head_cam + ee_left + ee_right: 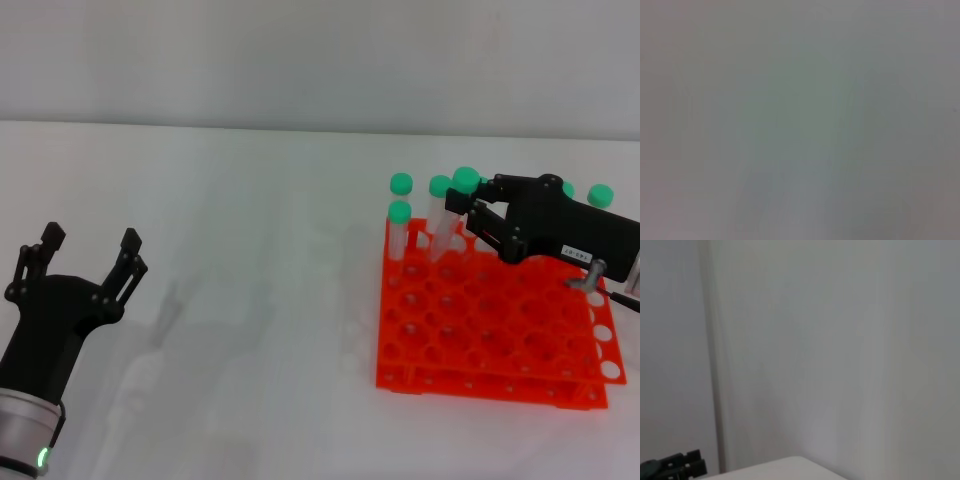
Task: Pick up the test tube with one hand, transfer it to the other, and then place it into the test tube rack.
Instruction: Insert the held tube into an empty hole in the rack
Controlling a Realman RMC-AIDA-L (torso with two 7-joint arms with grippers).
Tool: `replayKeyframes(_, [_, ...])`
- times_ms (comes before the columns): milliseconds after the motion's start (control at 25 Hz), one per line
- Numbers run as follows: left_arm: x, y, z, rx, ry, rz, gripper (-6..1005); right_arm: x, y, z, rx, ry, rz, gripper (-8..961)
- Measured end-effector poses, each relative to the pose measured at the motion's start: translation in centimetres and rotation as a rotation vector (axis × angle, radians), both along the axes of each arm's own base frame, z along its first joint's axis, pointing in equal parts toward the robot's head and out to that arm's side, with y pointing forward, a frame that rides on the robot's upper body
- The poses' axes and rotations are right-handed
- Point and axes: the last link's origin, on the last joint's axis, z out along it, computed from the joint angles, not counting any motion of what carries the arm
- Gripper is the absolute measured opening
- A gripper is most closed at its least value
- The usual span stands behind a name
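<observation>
Over the test tube rack [495, 335], the right gripper [462, 212] pinches a green-capped test tube [455, 205], while the left gripper [88, 250] hovers spread apart

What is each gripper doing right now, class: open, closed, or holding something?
Left gripper: open, empty, above the bare table.
Right gripper: over the test tube rack, closed on a green-capped test tube.

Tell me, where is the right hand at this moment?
In the head view, the right hand is on the right, above the back rows of the orange rack, at a green-capped tube.
</observation>
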Motion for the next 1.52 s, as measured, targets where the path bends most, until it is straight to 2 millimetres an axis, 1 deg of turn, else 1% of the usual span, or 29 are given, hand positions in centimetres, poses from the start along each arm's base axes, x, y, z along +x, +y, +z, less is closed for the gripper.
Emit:
replayKeyframes(160, [0.1, 0.3, -0.1, -0.005, 0.000, -0.001, 893, -0.1, 0.4, -0.4, 0.013, -0.008, -0.013, 195])
replayKeyframes(360, [0.2, 0.4, -0.2, -0.010, 0.000, 0.000, 893, -0.1, 0.5, -0.5, 0.017, -0.013, -0.018, 196])
replayKeyframes(840, [0.0, 0.4, 0.0, 0.000, -0.009, 0.014, 893, 0.7, 0.7, -1.3, 0.010, -0.050, -0.062, 197])
replayKeyframes(1160, [-0.2, 0.6, 0.2, -0.004, -0.045, 0.016, 893, 1.2, 0.8, -1.6, 0.012, -0.071, -0.096, 197])
replayKeyframes(1520, [0.0, 0.8, 0.2, -0.003, -0.050, 0.009, 893, 0.7, 0.6, -2.5, -0.032, -0.104, -0.072, 198])
